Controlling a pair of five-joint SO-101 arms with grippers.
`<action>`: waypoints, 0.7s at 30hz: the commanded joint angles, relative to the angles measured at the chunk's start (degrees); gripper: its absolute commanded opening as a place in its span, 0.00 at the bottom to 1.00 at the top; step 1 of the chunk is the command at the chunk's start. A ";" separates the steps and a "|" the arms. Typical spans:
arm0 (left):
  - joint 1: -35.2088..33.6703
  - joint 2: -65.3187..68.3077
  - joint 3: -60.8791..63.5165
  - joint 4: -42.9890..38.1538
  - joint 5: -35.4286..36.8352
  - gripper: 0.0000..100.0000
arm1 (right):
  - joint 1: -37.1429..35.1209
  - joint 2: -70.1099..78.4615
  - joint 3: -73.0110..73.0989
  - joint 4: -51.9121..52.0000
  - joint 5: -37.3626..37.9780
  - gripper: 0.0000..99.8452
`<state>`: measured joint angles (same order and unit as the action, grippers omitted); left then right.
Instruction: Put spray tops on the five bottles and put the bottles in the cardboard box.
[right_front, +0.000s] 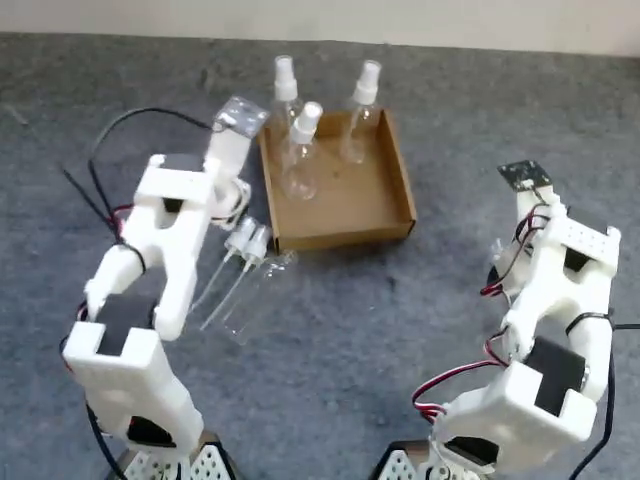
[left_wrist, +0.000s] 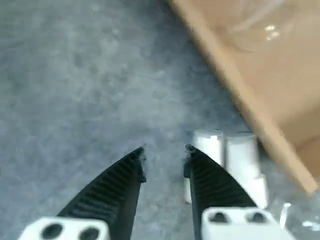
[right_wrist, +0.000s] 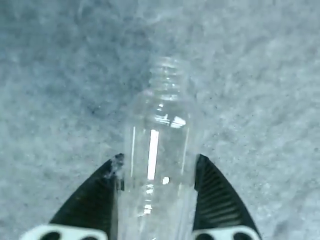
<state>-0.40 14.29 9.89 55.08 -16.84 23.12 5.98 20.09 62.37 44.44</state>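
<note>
- Left gripper (left_wrist: 165, 156) parted, empty, over carpet (left_wrist: 75, 75); two spray tops (left_wrist: 210, 145) just beside one finger, cardboard box (left_wrist: 232, 92) wall near.
- Right gripper (right_wrist: 157, 167) clasps uncapped bottle (right_wrist: 162, 125); bare carpet around.

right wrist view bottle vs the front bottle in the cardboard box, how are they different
The right wrist bottle has a bare threaded neck; the front box bottle wears a white spray top. The first sits between the right end effector fingers over the grey table; the second is inside the cardboard box. Both are clear plastic.
</note>
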 joint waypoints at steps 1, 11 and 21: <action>3.82 1.01 -3.12 0.35 -0.62 0.12 | 0.75 0.57 -1.19 -1.01 0.70 0.05; 3.30 1.80 -2.68 0.44 -0.62 0.14 | 0.92 0.57 -1.10 -0.92 0.70 0.05; 0.92 -8.48 -1.98 8.09 -0.70 0.14 | 0.57 0.57 -1.10 -0.57 0.70 0.05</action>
<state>1.45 12.70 8.57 60.79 -16.92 23.12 5.98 20.09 62.37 44.44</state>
